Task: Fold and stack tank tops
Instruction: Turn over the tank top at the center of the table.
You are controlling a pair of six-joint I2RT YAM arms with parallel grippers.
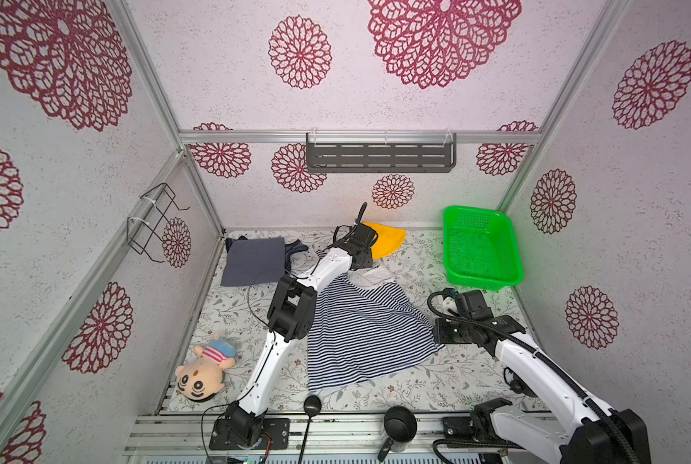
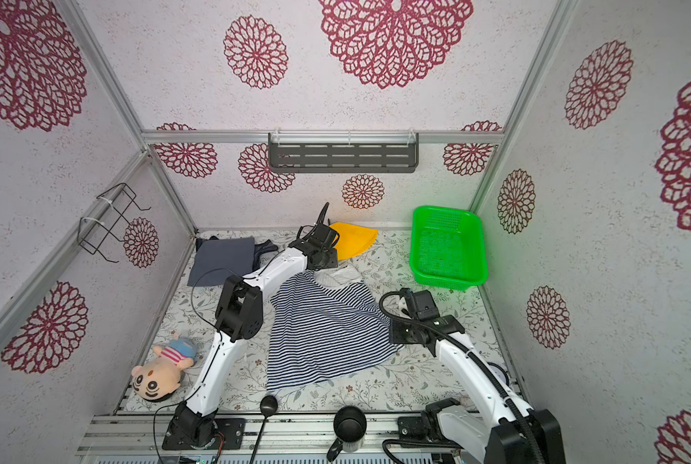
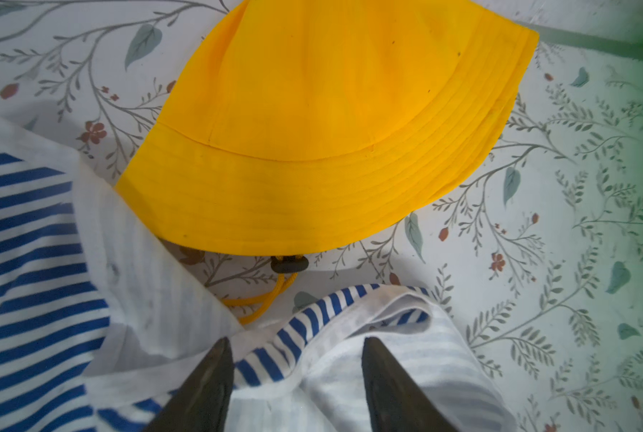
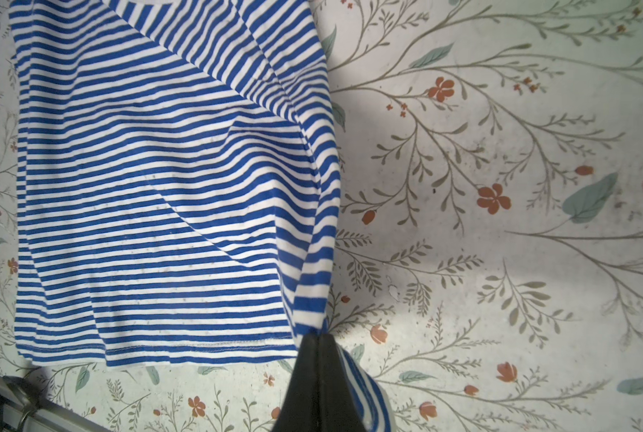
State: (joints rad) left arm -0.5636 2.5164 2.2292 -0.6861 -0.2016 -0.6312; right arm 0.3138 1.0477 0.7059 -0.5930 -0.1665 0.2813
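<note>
Pinching the hem corner of the striped tank top [image 4: 144, 187], the right hand [image 4: 320, 336] should hold it taut while the spread left hand [image 3: 296, 341] closes on the strap [image 3: 301, 329] beneath it, avoiding the yellow bucket hat [image 3: 331, 131] just beyond.

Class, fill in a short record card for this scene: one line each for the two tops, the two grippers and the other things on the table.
striped tank top: spread out mid-table, not yet folded
grey tank top: folded, far left of the table
left gripper: open, jaws apart over the striped tank top's shoulder straps
right gripper: shut on a hem corner of the striped tank top
yellow hat: lying flat just beyond the straps
green basket: far right
stuffed doll: near left
</note>
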